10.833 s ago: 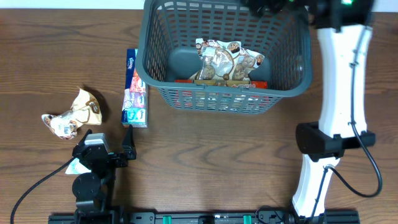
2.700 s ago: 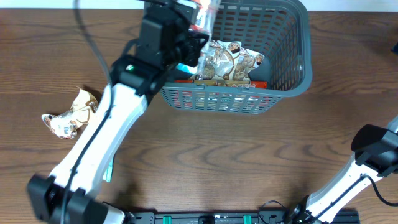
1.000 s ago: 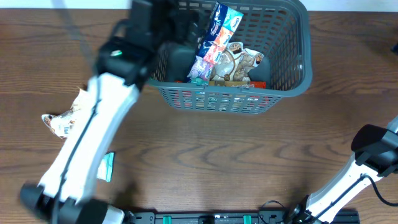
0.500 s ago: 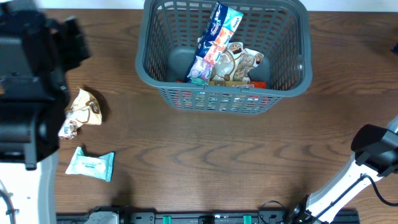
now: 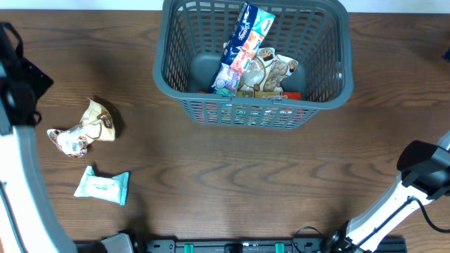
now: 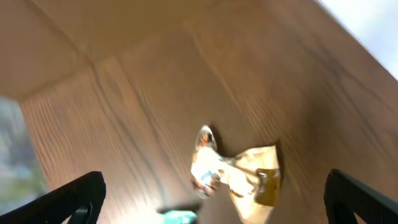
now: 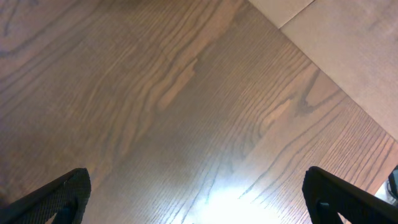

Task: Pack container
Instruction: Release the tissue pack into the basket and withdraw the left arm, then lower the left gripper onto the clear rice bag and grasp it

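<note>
The container (image 5: 249, 114) is placed at the far edge of the surface (image 5: 246, 190), with its rear rim reaching the top border of the overhead view. A long colourful packet (image 5: 244, 39) is leaned inside it, tilted, and a printed snack bag (image 5: 273, 69) is seen just beside it. A wide bare stretch of wood is left open in front of the container. On the left side, well apart from the container, a crumpled beige wrapper (image 5: 86, 126) and a teal packet (image 5: 103, 187) are lying near each other. The left arm (image 5: 17, 147) is kept along the left border, the right arm (image 5: 418, 179) at the near right corner. The left claw (image 6: 214, 200) is spread wide and empty above the wrapper, in a blurred view. The right claw (image 7: 202, 198) is also released, with nothing held, over bare wood near an edge of the surface.
</note>
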